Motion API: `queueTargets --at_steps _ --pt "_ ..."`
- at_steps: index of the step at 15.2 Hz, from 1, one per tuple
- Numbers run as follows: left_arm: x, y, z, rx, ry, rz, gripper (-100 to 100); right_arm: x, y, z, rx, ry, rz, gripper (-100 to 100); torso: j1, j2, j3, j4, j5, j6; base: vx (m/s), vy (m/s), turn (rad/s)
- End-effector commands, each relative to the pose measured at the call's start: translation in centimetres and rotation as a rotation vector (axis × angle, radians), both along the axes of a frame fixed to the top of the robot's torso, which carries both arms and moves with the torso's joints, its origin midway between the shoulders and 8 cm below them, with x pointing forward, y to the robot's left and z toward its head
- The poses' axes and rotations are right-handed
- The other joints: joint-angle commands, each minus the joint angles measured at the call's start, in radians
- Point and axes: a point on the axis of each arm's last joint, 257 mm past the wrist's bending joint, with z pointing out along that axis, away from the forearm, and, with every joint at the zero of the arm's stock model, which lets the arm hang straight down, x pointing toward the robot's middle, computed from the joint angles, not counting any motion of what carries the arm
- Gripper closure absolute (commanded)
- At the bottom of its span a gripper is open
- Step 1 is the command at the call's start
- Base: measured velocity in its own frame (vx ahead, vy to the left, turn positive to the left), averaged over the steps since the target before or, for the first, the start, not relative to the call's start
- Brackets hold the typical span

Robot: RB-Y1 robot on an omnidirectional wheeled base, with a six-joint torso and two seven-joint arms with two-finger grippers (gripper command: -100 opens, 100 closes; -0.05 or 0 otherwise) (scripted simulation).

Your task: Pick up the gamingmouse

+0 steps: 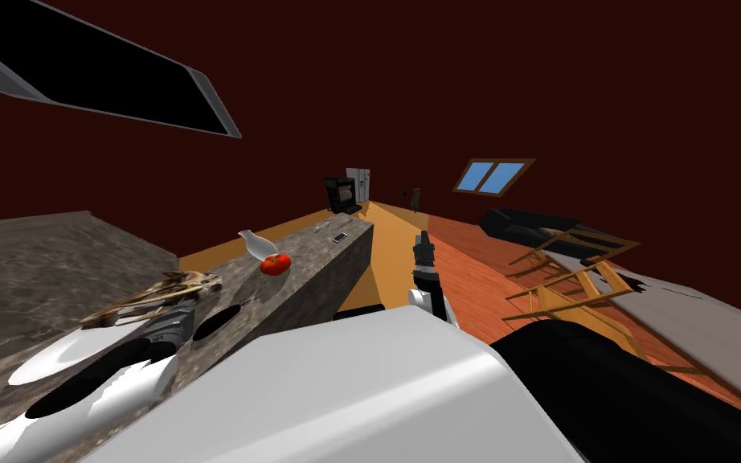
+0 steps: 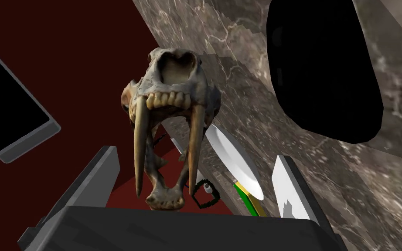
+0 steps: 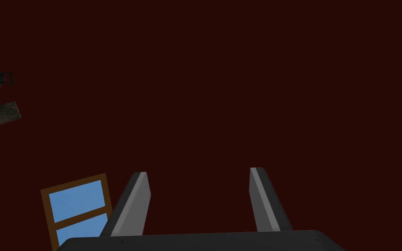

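Marbled counter (image 2: pixel 387 183) holds a rounded, all-black mouse (image 2: pixel 322 69).

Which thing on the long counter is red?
The tomato. It is round and sits beside the white bottle. The skull is bone-brown and the plate is white, so only the tomato is red.

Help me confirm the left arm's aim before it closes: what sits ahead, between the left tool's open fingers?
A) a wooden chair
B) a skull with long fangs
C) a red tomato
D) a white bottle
B: the left wrist view shows a skull with two long fangs ahead of the left tool, framed by its open fingers, while the tomato lies farther along the counter.
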Motion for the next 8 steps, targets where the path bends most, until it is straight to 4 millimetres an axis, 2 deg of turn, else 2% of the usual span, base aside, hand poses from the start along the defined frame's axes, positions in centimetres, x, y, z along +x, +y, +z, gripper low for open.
queueTargets --at_steps 1,2,5,6,8 --pt "-0.6 0.3 -0.5 -0.014 0.023 0.023 -100 0.0 0.0 0.0 0.0 0.0 0.0 0 0.0 0.0 0.0 0.0 0.0 0.0 0.024 -0.005 0.013" --pt "-2.4 1.9 -0.8 -0.033 0.037 0.08 -100 0.0 0.0 0.0 0.0 0.0 0.0 0 0.0 0.0 0.0 0.0 0.0 0.0 0.034 -0.016 -0.113" --pt "-3.2 2.0 -1.5 -0.05 0.069 0.102 -100 0.0 0.0 0.0 0.0 0.0 0.0 0 0.0 0.0 0.0 0.0 0.0 0.0 0.036 -0.012 -0.065" --pt "-4.9 3.4 -1.7 -0.068 0.079 0.157 -100 0.0 0.0 0.0 0.0 0.0 0.0 0 0.0 0.0 0.0 0.0 0.0 0.0 0.041 -0.008 -0.111" --pt "-5.7 3.3 -2.3 -0.085 0.11 0.179 -100 0.0 0.0 0.0 0.0 0.0 0.0 0 0.0 -0.001 0.0 0.0 0.0 0.0 0.042 -0.009 -0.104"
